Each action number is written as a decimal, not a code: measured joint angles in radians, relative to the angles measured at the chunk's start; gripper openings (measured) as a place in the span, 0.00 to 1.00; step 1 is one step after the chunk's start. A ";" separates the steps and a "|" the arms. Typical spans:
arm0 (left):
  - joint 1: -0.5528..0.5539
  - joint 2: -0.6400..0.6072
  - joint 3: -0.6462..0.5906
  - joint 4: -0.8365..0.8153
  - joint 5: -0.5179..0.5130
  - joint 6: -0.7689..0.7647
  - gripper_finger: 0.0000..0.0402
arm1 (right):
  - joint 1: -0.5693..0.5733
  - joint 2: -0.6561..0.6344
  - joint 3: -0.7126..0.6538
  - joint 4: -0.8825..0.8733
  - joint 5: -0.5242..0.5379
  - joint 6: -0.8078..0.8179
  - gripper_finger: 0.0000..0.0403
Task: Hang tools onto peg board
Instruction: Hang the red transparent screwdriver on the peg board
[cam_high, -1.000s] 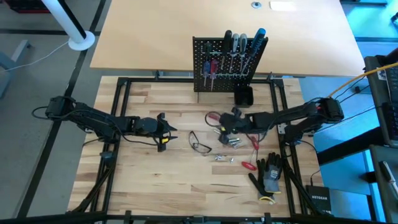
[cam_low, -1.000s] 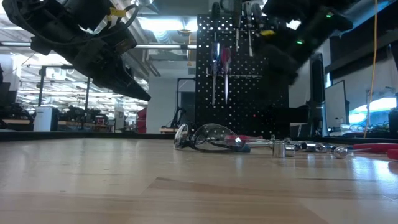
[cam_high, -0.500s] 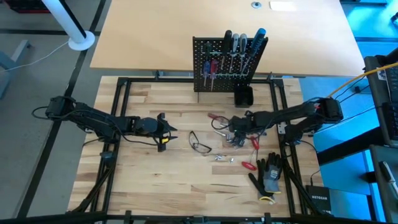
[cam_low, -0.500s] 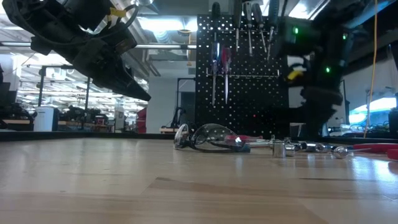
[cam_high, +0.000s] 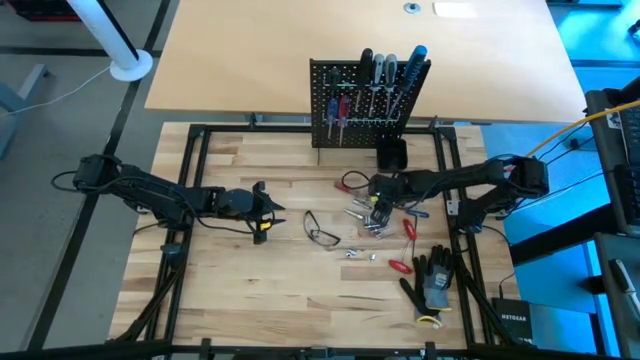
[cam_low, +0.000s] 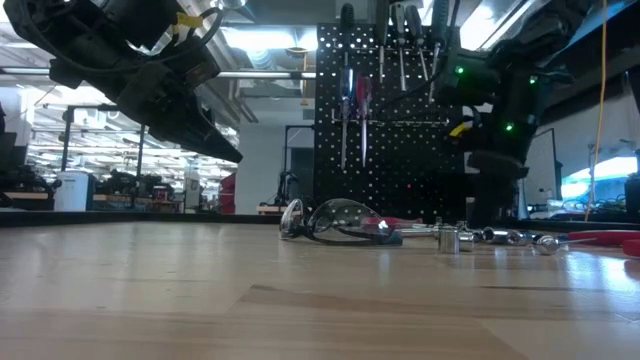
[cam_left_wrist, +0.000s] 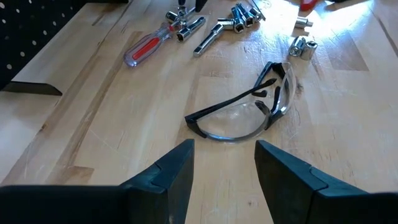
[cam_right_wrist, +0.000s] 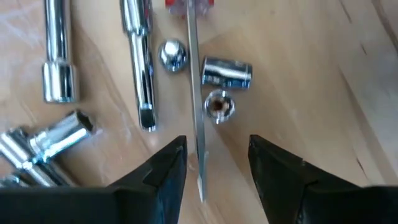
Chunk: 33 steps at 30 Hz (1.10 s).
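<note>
While the left gripper (cam_high: 262, 213) is held above the left half of the wooden table (cam_high: 250, 290), its two fingers are parted with nothing between them, as the left wrist view shows; one pair of safety glasses (cam_left_wrist: 245, 112) lies on the boards just ahead of it

The right gripper (cam_high: 376, 208) is lowered over a scatter of chrome sockets and extension bars (cam_high: 365, 222) at the table's centre right. Its fingers (cam_right_wrist: 165, 171) are spread and empty, and a thin metal shaft (cam_right_wrist: 193, 81) of a red-handled screwdriver is seen running between them on the wood, not clasped. Whether the fingertips touch the table cannot be told

One peg board (cam_high: 352, 105) is stood upright at the far edge of the table, in the middle. Five tools are counted along its top row and two screwdrivers (cam_low: 353, 110), one blue and one red, hang lower down. One small black cup (cam_high: 391, 155) sits at its foot on the right

Two further red-handled tools (cam_high: 405, 247) are left lying on the boards right of the sockets, and one pair of black gloves (cam_high: 432, 285) is set near the right front corner
</note>
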 joint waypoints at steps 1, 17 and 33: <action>0.000 0.000 0.000 0.000 0.000 0.000 0.40 | -0.003 0.006 0.000 0.006 -0.006 -0.006 0.43; 0.000 0.000 0.000 -0.005 0.000 0.004 0.40 | -0.002 0.067 0.003 0.038 -0.016 -0.047 0.04; 0.000 0.000 0.000 -0.006 0.000 0.005 0.40 | -0.004 -0.013 -0.003 0.013 0.028 -0.015 0.04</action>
